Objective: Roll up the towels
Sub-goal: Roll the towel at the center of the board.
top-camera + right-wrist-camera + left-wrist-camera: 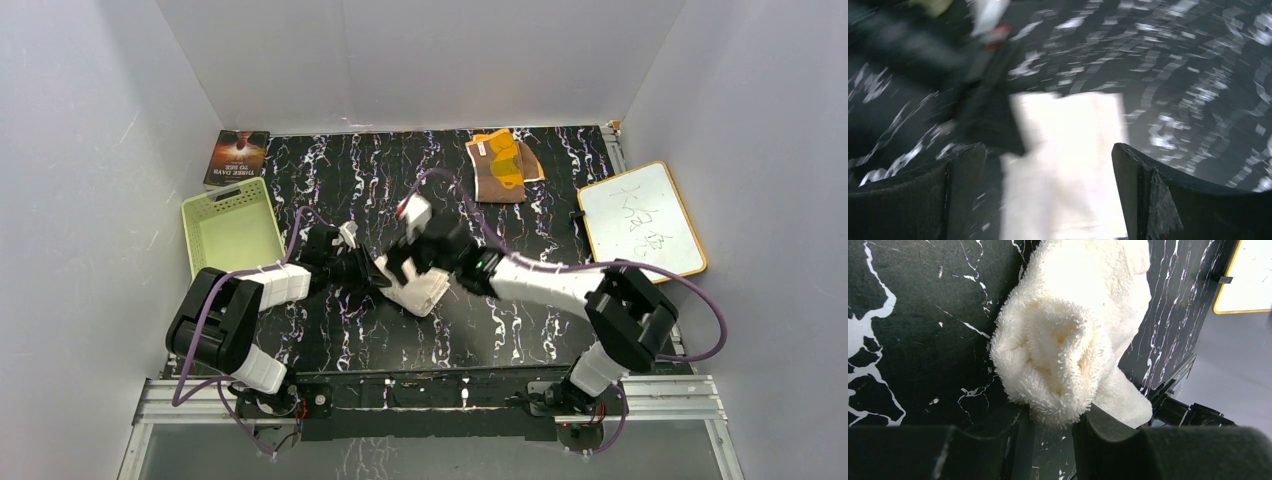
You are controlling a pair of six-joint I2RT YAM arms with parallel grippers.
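The cream-white towel (pixel 420 290) lies near the middle of the black marble table, partly rolled. In the left wrist view its rolled, fluffy end (pixel 1058 350) faces me, and my left gripper (pixel 1053 422) pinches the bottom of that end between its narrow-set fingers. My left gripper (pixel 372 270) sits at the towel's left edge. My right gripper (pixel 412 258) hovers just above the towel, open; in the blurred right wrist view the towel (pixel 1068 150) lies flat between its wide-spread fingers (pixel 1143 180). The brown and yellow-orange towel (pixel 503 165) lies folded flat at the back.
A pale green basket (pixel 232 228) stands at the left with a book (pixel 238 157) behind it. A white board with a wooden frame (pixel 640 220) lies at the right. Grey walls close in the table on three sides.
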